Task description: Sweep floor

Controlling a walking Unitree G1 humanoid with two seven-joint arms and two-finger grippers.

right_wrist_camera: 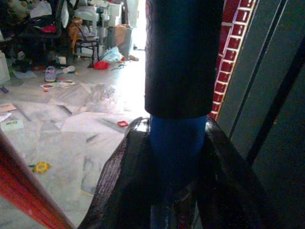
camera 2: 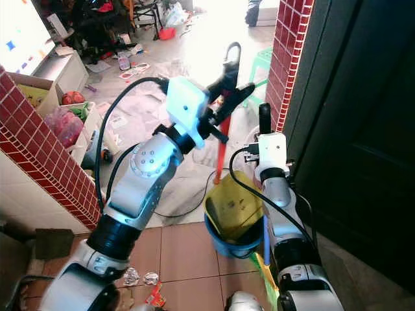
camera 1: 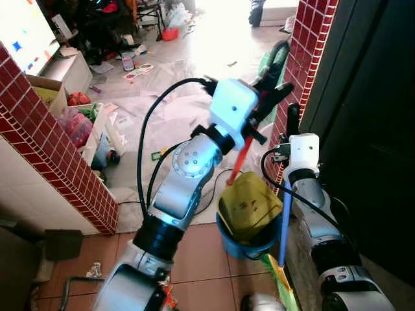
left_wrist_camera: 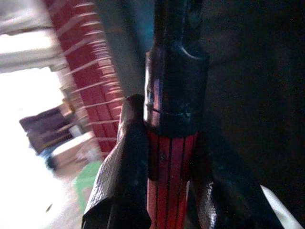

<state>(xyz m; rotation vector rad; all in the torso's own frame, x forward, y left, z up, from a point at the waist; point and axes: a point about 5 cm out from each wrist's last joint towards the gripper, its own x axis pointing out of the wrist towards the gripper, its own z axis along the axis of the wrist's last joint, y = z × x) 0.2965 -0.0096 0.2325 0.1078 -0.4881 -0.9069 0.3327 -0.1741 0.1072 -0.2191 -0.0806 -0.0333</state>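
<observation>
A red handle (camera 1: 242,159) slants down to a yellow-and-blue dustpan (camera 1: 248,204) on the tiled floor (camera 1: 201,259); the left end effector (camera 1: 269,94) is clamped on its black-capped top; the right end effector (right_wrist_camera: 177,157) grips a blue handle (camera 1: 284,220) beside the red brick pillar (camera 1: 305,52).
</observation>
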